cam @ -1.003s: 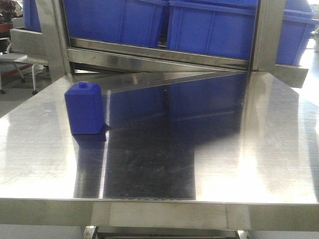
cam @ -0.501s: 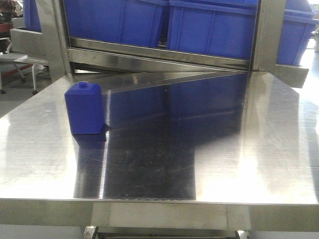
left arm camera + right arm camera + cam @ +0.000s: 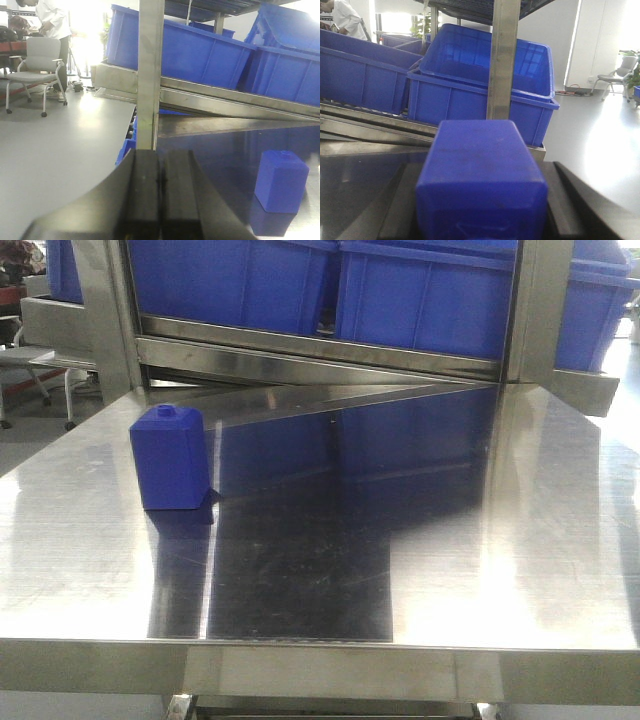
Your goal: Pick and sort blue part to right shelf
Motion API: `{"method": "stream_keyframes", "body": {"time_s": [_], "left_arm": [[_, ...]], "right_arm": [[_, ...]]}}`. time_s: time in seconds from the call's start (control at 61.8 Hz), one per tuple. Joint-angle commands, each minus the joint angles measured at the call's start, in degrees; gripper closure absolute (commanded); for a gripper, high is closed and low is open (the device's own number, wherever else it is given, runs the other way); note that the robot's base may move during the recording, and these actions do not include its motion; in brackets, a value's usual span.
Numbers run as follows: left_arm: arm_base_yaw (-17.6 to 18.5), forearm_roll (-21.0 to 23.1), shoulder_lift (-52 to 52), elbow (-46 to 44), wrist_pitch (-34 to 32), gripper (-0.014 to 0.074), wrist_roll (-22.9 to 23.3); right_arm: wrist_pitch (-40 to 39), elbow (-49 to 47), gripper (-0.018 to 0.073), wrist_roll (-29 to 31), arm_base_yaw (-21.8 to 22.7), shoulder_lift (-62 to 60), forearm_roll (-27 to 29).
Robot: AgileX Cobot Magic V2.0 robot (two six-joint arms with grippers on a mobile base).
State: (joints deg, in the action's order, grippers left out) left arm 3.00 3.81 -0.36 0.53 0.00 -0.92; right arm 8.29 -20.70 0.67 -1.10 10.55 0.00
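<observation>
Filling the lower centre of the right wrist view, a blue part (image 3: 480, 165) is seen clamped in the right gripper (image 3: 482, 205), with a dark finger pressed against each side of it. The jaws are spread only as far as the block's width, and nothing else is touched. The part is held level and pointed at a blue bin (image 3: 470, 95) in the upper middle of that frame, behind a steel post (image 3: 502, 60). This pose is judged to be a carry toward the shelf, with the release not yet made. A second blue part (image 3: 168, 458) is left standing upright at the left of the front view on the steel table (image 3: 500, 540), well apart from the row of blue bins (image 3: 420, 300) along the top edge. It is probably meant to be fetched afterwards. At the bottom centre of the left wrist view the left gripper (image 3: 160, 190) is shown with its fingers pressed together, nothing between them, and the standing part lies off to its right, apart from it. Neither arm is caught in the front view.
</observation>
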Motion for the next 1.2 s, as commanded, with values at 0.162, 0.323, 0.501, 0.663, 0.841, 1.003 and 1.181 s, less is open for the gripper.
{"method": "stream_keyframes", "body": {"time_s": [0.162,0.323,0.501,0.663,0.841,1.003,1.181], "left_arm": [[0.51,0.51,-1.34,1.22,-5.21,0.0473,0.29],[0.51,0.51,-1.34,1.22,-5.14,0.0472,0.29],[0.64,-3.5,0.62,-0.26,-5.27,0.0473,0.29],[0.64,-4.24,6.6,-4.43,-5.15,0.0472,0.92],[0.64,-4.98,14.36,-11.29,-4.86,0.0472,9.39],[3.57,-9.21,22.61,-16.64,-4.4,0.0472,9.39],[11.91,-9.29,31.55,-21.19,-4.28,0.0472,9.39]], "right_arm": [[-5.16,-1.43,0.0145,-0.09,0.36,0.45,-0.55],[-5.16,-1.43,0.0145,-0.09,0.36,0.45,-0.55],[-5.16,-1.43,0.0145,-0.09,0.36,0.45,-0.55],[-5.16,-1.43,0.0145,-0.09,0.36,0.45,-0.55],[-5.16,-1.43,0.0145,-0.09,0.36,0.45,-0.55],[-5.16,-1.43,0.0145,-0.09,0.36,0.45,-0.55],[-5.16,-1.43,0.0145,-0.09,0.36,0.45,-0.55]]}}
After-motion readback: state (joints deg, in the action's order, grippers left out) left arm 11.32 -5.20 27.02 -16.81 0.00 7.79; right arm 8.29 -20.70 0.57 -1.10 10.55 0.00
